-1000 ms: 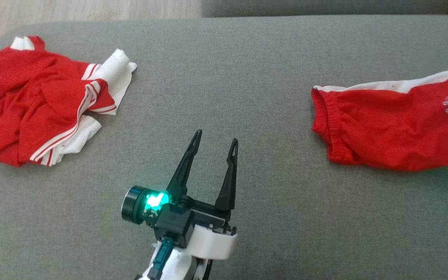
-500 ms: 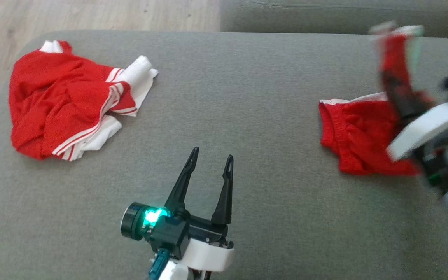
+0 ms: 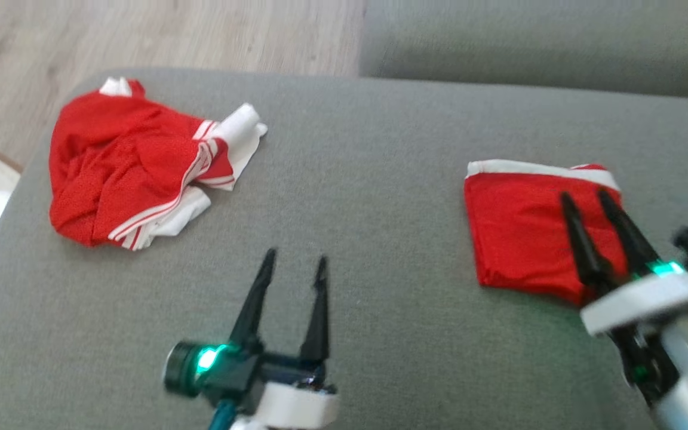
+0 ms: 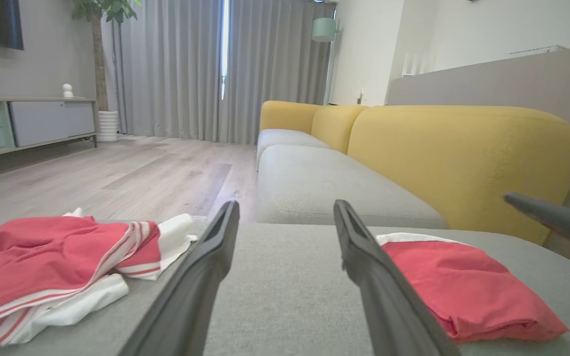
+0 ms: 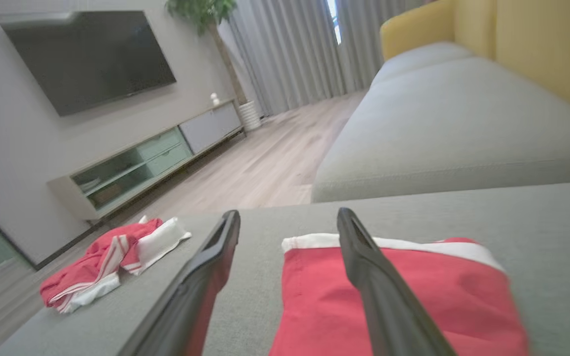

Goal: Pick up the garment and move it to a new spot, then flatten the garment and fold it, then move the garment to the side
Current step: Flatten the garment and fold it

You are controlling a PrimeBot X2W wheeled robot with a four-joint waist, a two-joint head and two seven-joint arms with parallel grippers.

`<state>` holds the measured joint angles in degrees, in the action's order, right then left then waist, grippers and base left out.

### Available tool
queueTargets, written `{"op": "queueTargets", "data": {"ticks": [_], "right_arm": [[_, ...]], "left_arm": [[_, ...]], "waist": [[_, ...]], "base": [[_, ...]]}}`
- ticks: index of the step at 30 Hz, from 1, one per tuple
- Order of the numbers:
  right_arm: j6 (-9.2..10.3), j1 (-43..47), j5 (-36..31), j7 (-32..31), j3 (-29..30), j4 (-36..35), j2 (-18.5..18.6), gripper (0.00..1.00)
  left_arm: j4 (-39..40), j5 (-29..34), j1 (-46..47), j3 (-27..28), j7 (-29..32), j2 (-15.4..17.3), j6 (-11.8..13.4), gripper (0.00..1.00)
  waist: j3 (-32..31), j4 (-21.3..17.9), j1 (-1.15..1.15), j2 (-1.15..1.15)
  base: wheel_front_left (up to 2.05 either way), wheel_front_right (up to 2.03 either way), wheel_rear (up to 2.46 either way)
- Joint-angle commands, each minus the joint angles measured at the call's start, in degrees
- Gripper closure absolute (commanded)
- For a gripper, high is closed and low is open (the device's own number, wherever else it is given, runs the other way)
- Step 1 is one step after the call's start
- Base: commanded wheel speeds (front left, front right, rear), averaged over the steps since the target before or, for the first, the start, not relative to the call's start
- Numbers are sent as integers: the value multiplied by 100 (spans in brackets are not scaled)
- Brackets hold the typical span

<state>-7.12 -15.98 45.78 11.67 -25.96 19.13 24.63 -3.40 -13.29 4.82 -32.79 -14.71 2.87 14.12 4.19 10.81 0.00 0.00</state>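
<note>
- The grey sofa cushion (image 3: 380, 149) carries everything. Its broad middle lies bare, and the wooden floor (image 3: 171, 36) shows beyond its far left corner.
- A crumpled garment (image 3: 123, 167), red with white stripes, sits bunched at the far left corner of the cushion, well apart from the work. I'd leave it alone for this step.
- The folded garment (image 3: 517, 227), red with a white band (image 3: 535, 168) along its far edge, lies as a tidy block towards the right edge of the cushion. It looks flattened and folded to me, so what seems left is shifting it to the side.
- The right gripper (image 3: 583, 194) hangs over the near right part of that block. Its fingers point across the cloth, spread wide with nothing between them.
  - To move the block well, I'd bring the gripper down at an edge where the layers stack.
  - It should take every layer in one bite and close firmly.
  - It should raise the cloth barely clear of the cushion before carrying it sideways.
  - Pinching only the top layer would likely peel the fold open, and a high lift would let it sag and unroll.
- The left gripper (image 3: 295, 257) hovers near the front edge at the cushion's middle. It is wide open, empty, and well apart from both garments. It could take the block's opposite edge to keep the fold square.
</note>
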Motion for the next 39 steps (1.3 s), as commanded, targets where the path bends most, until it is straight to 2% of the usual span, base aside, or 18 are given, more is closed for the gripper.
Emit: {"op": "queueTargets", "data": {"ticks": [1, 5, 8, 9, 13, 14, 18, 29, 39], "right_arm": [[-36, 398, -211, 195, 348, -321, 10, 0], [-36, 1185, -696, 321, 1070, -634, -233, 0], [-36, 1728, -1355, 329, 1548, -963, -409, 0], [-36, 1728, -1355, 329, 1548, -963, -409, 0], [-36, 2321, -2271, 331, 2011, -1256, -722, 0], [-36, 2532, -2594, 331, 2120, -1305, -888, 0], [-36, 2735, -3024, 331, 2214, -1340, -1129, 0], [-36, 2925, -3522, 332, 2408, -1309, -1470, 0], [-36, 2928, -3603, 332, 2392, -1295, -1487, 0]], "left_arm": [[244, -3, -130, 364, -29, 0, 18, 0], [262, 84, -581, 658, -29, 31, -23, 0], [293, 85, -927, 898, -29, 40, -60, 0], [293, 85, -927, 898, -29, 40, -60, 0], [273, 186, -1379, 1218, -29, 48, -146, 0], [273, 249, -1541, 1343, -29, 47, -237, 0], [281, 399, -1741, 1557, -29, 41, -350, 0], [241, 665, -1847, 1800, -29, 22, -569, 0], [242, 712, -1838, 1838, -29, 7, -621, 0]], "waist": [[-263, -143, 0, 0], [-539, -279, 0, 0], [-704, -365, 0, 0], [-704, -365, 0, 0], [-923, -452, 0, 0], [-1008, -474, 0, 0], [-1153, -505, 0, 0], [-1268, -443, 0, 0], [-1297, -427, 0, 0]], "base": [[0, 0, 0], [0, 0, 0], [0, 0, 0], [0, 0, 0], [0, 0, 0], [0, 0, 0], [0, 0, 0], [0, 0, 0], [0, 0, 0]]}}
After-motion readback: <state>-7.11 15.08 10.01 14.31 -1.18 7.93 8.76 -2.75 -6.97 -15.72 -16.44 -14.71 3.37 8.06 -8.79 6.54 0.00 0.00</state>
